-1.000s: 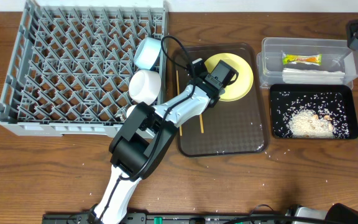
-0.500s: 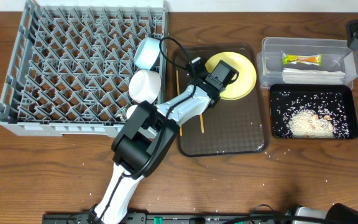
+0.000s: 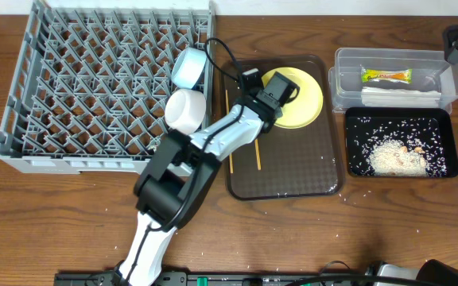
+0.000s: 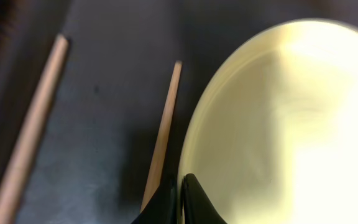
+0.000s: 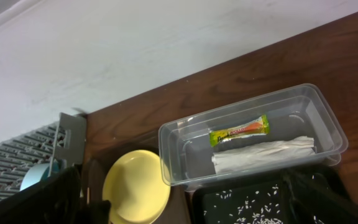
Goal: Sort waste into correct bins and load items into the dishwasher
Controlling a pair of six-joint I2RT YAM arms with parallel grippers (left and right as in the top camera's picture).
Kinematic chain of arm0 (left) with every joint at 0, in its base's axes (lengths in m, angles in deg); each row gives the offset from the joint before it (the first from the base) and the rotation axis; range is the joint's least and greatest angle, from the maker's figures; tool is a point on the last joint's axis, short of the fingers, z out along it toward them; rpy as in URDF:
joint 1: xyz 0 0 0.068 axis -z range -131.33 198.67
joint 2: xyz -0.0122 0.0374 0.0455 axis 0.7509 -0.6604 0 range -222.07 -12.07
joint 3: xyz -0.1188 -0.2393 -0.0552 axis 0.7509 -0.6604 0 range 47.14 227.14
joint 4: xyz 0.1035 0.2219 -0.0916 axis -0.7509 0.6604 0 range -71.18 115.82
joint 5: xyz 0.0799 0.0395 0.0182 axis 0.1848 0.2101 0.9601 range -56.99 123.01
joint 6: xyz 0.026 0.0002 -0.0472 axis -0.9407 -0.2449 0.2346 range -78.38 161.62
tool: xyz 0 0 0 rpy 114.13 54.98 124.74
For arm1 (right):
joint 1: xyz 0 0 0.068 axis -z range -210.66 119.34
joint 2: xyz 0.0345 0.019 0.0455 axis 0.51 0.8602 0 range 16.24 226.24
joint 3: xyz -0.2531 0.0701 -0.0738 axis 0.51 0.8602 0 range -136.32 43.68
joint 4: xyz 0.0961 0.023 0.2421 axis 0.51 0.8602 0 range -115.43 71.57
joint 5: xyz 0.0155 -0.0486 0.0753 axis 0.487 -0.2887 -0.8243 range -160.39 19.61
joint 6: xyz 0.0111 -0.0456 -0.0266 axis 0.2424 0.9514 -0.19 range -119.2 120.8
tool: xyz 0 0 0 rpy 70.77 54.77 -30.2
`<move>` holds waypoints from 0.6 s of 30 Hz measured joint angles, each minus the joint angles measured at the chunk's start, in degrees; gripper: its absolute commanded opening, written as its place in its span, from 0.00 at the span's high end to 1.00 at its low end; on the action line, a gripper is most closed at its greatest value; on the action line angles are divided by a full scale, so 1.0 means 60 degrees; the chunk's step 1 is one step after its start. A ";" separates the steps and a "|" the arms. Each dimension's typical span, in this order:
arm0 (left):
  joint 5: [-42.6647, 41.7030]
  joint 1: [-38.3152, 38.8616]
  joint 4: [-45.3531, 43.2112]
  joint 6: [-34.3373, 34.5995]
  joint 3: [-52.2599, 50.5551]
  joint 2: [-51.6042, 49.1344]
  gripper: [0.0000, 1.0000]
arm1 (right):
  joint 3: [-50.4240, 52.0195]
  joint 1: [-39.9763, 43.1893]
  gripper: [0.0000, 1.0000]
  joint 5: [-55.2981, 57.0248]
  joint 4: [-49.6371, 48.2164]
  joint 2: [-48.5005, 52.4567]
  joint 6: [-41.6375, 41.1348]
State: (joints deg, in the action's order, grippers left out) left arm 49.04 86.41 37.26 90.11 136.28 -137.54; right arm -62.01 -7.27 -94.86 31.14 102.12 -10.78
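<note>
While its tips stood a little apart a moment ago, the left tool (image 4: 180, 199) has now closed down narrow on the left rim of the yellow plate (image 4: 278, 118). In the wrist view we see the thin pale edge caught between the two dark tips, and we take that for a grip made, not a mere touch. The plate lies on the far half of the brown tray (image 3: 293, 176) and, as far as we can tell, is not yet lifted.

One chopstick (image 4: 163, 130) lies just beside the pinched rim. The other chopstick (image 4: 30, 130) lies nearer the tray's left edge. Both are still on the tray, so they remain to be loaded.

Just off the tray's left edge stands the grey dish rack (image 3: 94, 95). The white bowl (image 3: 185, 110) and the light-blue bowl (image 3: 189, 67) already sit along its side nearest the tray. We judge the plate to be the next piece bound there, and a pinch on so thin a rim may let it swing or slip.

Off the tray's right edge, the clear tub (image 3: 396, 52) holds the snack wrapper (image 3: 386, 75) and the folded paper (image 3: 400, 95). The black tray (image 3: 400, 113) holds the rice (image 3: 396, 157), so the waste looks largely sorted.

Farthest off, beyond the tray's far-right corner above the counter, the right tool (image 5: 182, 199) hangs wide and holds nothing.
</note>
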 measured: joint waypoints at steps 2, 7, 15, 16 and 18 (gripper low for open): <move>-0.0058 -0.0073 0.0211 -0.0131 -0.0004 0.0346 0.93 | 0.0000 0.0000 0.01 0.0000 0.0000 0.0000 0.0000; -0.0321 -0.0295 0.0386 -0.0539 -0.0004 0.1268 0.92 | 0.0000 0.0000 0.01 0.0000 0.0000 0.0000 0.0000; -0.1067 -0.0973 0.0561 -0.1086 -0.0004 0.1763 0.87 | 0.0000 0.0000 0.01 0.0000 0.0000 0.0000 0.0000; -0.1158 -0.1035 0.0710 -0.0991 -0.0004 0.1763 0.85 | 0.0000 0.0000 0.01 0.0000 0.0000 0.0000 0.0000; -0.1355 -0.1093 0.1144 -0.0637 -0.0004 0.1763 0.77 | 0.0000 0.0000 0.01 -0.0004 0.0000 0.0000 0.0000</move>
State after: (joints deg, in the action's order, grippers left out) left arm 40.91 79.85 44.12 86.28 136.26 -126.96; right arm -62.01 -7.27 -94.88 31.14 102.12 -10.78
